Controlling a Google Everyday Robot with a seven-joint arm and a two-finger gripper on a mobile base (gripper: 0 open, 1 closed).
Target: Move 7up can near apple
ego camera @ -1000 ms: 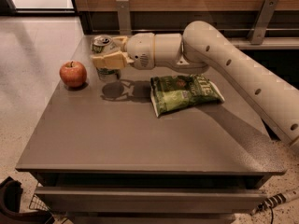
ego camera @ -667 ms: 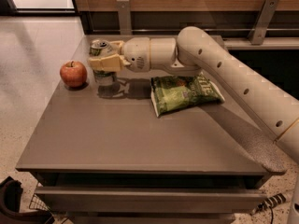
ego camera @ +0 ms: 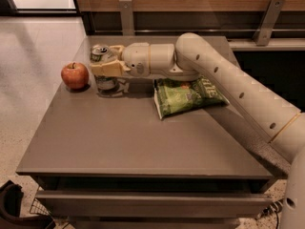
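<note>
The 7up can stands upright on the grey table, its silver top showing and its green body partly hidden by my fingers. My gripper reaches in from the right and is shut on the can, which rests on or just above the tabletop. The red-orange apple sits just left of the can, a small gap between them.
A flat green chip bag lies on the table right of the gripper, under my arm. The table's left edge is close to the apple. A wooden wall with metal brackets runs behind the table.
My gripper has lowered the can toward the tabletop beside the apple; the arm shifted slightly left and down.
</note>
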